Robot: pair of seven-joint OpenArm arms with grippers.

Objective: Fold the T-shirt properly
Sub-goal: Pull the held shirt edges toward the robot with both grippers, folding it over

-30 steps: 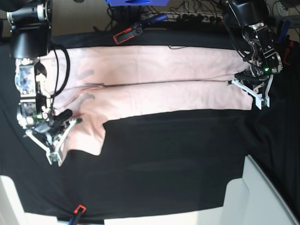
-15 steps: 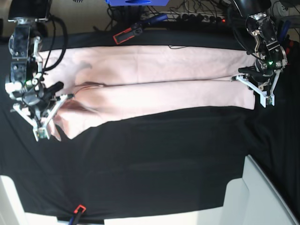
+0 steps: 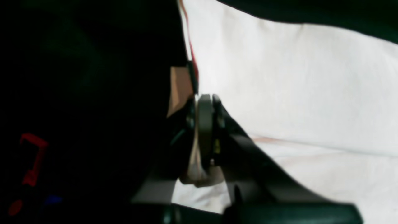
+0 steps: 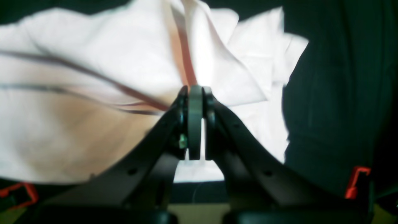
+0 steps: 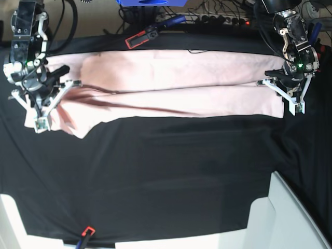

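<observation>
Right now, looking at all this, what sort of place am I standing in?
Probably a robotics lab or workshop bench, not a home or laundry. Two robot arms work a pink T-shirt on a table draped in black cloth, and a power strip with tangled cables runs along the back edge.

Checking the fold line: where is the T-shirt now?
In the base view the T-shirt lies as a long band across the far part of the black cloth, stretched between the right hand and the left hand.
</observation>
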